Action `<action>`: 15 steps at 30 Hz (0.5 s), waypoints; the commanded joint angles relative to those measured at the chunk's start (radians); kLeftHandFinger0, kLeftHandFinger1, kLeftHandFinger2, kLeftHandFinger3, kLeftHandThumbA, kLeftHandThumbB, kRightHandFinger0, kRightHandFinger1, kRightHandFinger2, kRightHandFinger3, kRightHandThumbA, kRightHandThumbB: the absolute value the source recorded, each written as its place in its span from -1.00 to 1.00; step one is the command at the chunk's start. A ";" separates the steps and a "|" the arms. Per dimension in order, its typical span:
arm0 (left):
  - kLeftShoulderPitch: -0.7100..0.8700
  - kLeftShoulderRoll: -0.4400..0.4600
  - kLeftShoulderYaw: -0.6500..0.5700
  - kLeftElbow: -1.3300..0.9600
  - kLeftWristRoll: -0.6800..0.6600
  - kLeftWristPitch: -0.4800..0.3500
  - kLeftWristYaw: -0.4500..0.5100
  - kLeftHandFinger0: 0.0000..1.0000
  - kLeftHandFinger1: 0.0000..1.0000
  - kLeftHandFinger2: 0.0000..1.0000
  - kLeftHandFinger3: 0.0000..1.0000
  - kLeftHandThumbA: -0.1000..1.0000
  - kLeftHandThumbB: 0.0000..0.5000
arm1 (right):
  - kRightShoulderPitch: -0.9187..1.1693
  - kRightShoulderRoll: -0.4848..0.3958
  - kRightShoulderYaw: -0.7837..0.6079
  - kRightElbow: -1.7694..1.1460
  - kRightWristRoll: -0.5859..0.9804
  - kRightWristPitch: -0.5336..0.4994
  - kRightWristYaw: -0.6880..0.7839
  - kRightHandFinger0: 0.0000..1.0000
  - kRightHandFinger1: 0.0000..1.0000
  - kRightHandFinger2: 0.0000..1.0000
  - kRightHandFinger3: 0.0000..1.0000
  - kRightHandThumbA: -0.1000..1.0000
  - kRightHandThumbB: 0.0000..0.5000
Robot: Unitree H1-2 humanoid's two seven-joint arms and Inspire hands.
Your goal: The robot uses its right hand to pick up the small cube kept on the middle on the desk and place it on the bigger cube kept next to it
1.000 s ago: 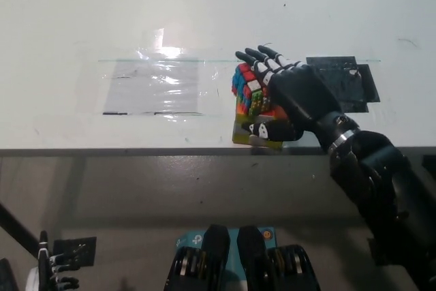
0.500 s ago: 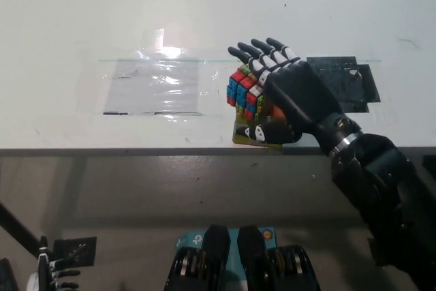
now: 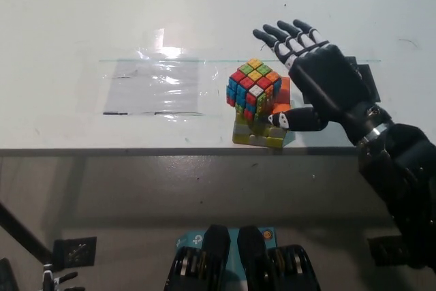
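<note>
The small multicoloured cube rests tilted on top of the bigger cube, whose yellow-green side shows near the desk's front edge. My black right hand is open just to the right of the stack, fingers spread and pointing away from me. Its thumb reaches toward the bigger cube's right side, and nothing is held. Only a sliver of my white left hand shows at the bottom left, below the desk.
A clear plastic sheet lies flat on the white desk, left of the cubes. A black patch sits partly under my right hand. The desk's front edge runs just below the stack.
My right hand has let go of the small cube, opened and drawn back to the right. The small cube stays on the bigger cube. My left hand has dropped lower.
</note>
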 commanded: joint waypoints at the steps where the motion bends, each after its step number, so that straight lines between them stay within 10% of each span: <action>1: -0.004 0.010 0.018 -0.014 -0.025 -0.025 -0.002 -0.25 -0.52 -0.28 0.06 1.00 0.21 | 0.013 -0.022 -0.039 -0.117 0.026 0.014 0.037 1.00 1.00 1.00 1.00 0.88 1.00; 10: -0.007 0.017 0.020 -0.008 -0.026 -0.021 -0.011 -0.09 -0.44 -0.07 0.32 1.00 0.12 | 0.371 -0.029 -0.176 -0.376 0.065 0.083 0.043 1.00 1.00 1.00 1.00 0.79 0.92; 15: -0.005 0.018 0.018 -0.002 -0.024 -0.029 -0.014 -0.37 -0.46 0.03 0.35 1.00 0.10 | 0.530 0.003 -0.212 -0.350 0.068 0.075 -0.004 1.00 1.00 1.00 1.00 0.80 0.93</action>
